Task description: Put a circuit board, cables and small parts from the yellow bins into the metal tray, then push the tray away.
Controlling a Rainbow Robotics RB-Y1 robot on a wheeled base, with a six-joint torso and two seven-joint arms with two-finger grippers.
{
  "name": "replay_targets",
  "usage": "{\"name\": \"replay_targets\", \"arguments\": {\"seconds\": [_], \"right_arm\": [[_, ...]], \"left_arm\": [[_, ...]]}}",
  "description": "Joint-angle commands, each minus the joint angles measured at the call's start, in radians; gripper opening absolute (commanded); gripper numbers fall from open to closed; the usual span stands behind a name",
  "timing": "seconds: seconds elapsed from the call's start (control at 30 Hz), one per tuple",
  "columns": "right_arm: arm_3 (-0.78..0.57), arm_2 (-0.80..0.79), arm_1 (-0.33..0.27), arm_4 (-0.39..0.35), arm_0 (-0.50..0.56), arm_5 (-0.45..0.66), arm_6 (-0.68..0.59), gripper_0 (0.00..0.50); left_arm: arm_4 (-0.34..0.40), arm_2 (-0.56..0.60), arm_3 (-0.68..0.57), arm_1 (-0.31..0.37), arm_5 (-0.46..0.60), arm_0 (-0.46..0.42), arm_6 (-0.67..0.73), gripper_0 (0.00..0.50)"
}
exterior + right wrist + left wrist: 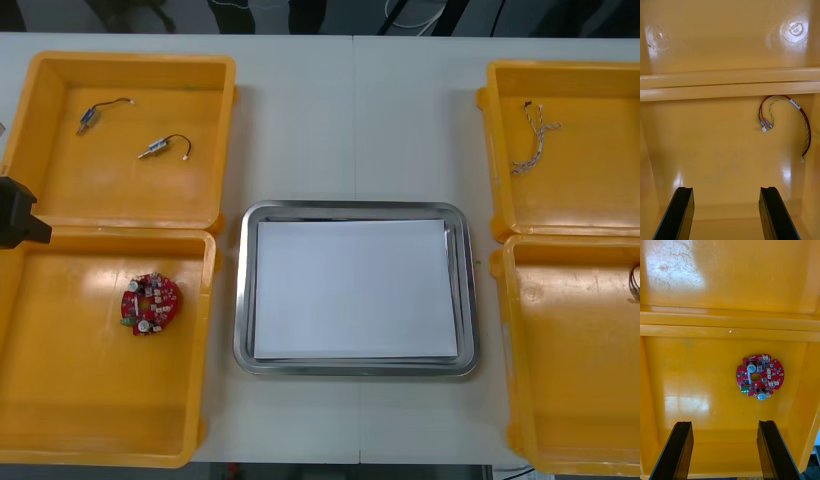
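A round red circuit board (150, 303) (765, 371) lies in the near left yellow bin (60, 420). My left gripper (724, 452) hangs open above that bin, the board lying beyond its fingertips, nearer one finger. A black part of my left arm (15, 212) shows at the table's left edge. My right gripper (726, 213) is open over the near right yellow bin (570, 400); a red and yellow cable (797, 106) (635, 280) lies ahead of its fingers near the bin's wall. The metal tray (243, 300), white inside, sits in the middle.
The far left bin (40, 180) holds two small metal parts (88, 118) (156, 148) with thin black leads. A twisted blue and white cable (535, 140) lies in the far right bin (600, 200). Bare table runs beyond and in front of the tray.
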Motion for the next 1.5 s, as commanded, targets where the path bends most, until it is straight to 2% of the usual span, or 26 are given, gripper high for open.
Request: {"name": "replay_targets", "arguments": {"seconds": [0.03, 0.1, 0.37, 0.67, 0.8, 0.97, 1.23, 1.5], "right_arm": [[-0.026, -0.024, -0.04, -0.008, -0.004, -0.003, -0.013, 0.5], [-0.026, -0.024, -0.04, -0.008, -0.004, -0.003, -0.013, 0.5], [-0.031, -0.033, -0.034, -0.008, -0.021, -0.015, -0.013, 0.5], [-0.031, 0.006, -0.031, 0.056, 0.014, -0.035, -0.001, 0.5], [-0.02, 0.01, -0.031, 0.053, 0.048, -0.078, 0.005, 0.5], [0.027, 0.021, -0.031, 0.041, 0.078, -0.138, 0.021, 0.5], [0.099, 0.062, -0.031, 0.042, 0.114, -0.218, 0.045, 0.5], [0.178, 0.107, -0.029, 0.061, 0.12, -0.278, 0.073, 0.5]], "left_arm": [[0.007, 0.03, -0.024, 0.043, 0.006, 0.016, -0.077, 0.5], [0.004, 0.008, -0.007, -0.007, 0.006, 0.045, -0.076, 0.5], [0.008, 0.011, -0.001, -0.004, 0.006, 0.03, -0.085, 0.5], [0.063, 0.011, 0.006, 0.054, 0.006, 0.039, -0.229, 0.5], [0.099, 0.011, 0.008, 0.083, 0.005, 0.059, -0.287, 0.5], [0.169, 0.011, 0.008, 0.138, -0.1, 0.109, -0.365, 0.5], [0.201, 0.004, 0.006, 0.2, -0.231, 0.184, -0.53, 0.5], [0.22, -0.093, 0.002, 0.301, -0.383, 0.209, -0.672, 0.5]]}}
